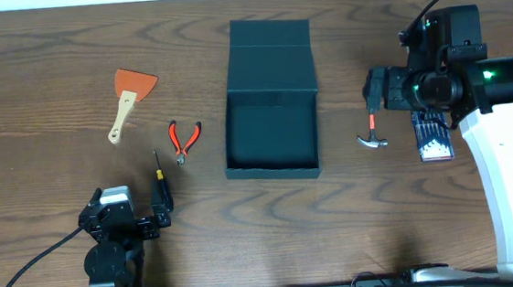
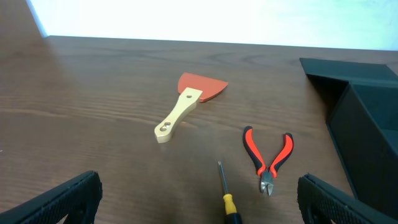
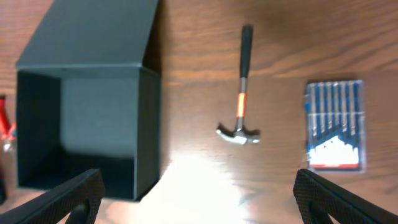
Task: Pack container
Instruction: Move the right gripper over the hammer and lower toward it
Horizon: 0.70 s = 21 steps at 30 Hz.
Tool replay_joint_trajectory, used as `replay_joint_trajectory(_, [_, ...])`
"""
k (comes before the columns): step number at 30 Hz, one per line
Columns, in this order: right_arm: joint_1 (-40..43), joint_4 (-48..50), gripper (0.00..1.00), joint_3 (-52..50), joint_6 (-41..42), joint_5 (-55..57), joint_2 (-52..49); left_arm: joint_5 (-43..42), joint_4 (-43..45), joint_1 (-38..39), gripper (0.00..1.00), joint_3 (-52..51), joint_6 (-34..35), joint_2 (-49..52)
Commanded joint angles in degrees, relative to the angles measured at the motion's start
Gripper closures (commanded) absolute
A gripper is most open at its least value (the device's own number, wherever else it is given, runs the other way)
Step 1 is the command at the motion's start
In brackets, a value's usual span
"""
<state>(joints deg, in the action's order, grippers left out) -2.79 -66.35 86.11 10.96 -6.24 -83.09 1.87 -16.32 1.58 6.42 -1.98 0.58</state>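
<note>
Now: container open at mid-table, both grippers spread

You have the container (image 1: 270, 129) at the middle of the table (image 1: 37, 41), its hinged lid laid back flat on the far side. Just right of it lies the hammer (image 1: 371, 137), head toward the near edge. Right of the hammer, partly under the right arm, is the blue drill-bit case (image 1: 433, 141). The right gripper (image 3: 199, 202) hangs above the hammer with its fingers wide apart, holding nothing. Left of the container lie the red-handled pliers (image 1: 184, 140), then the yellow-handled screwdriver (image 1: 158, 167). The orange scraper (image 1: 130, 98) sits farther left and farther away. Your left gripper (image 2: 199, 208) hovers near the table's near edge, just short of the screwdriver, fingers fully apart and holding nothing.
</note>
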Motion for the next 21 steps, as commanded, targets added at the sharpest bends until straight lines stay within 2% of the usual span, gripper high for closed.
replay_joint_trajectory(1, [0.35,-1.11,0.01,1.22,2.62,-1.62,-0.39,0.04,-1.22,-0.22,0.01,-0.63,-0.79,-0.35])
replay_joint_trajectory(11, [0.35,-5.88,0.01,1.22,3.3,7.21,-11.72,0.04,-1.22,-0.22,0.01,-0.63,-0.79,-0.35])
replay_joint_trajectory(21, [0.37,-2.99,0.01,1.22,-3.63,11.3,-22.25,0.04,-1.22,-0.22,0.02,-0.63,-0.79,-0.35])
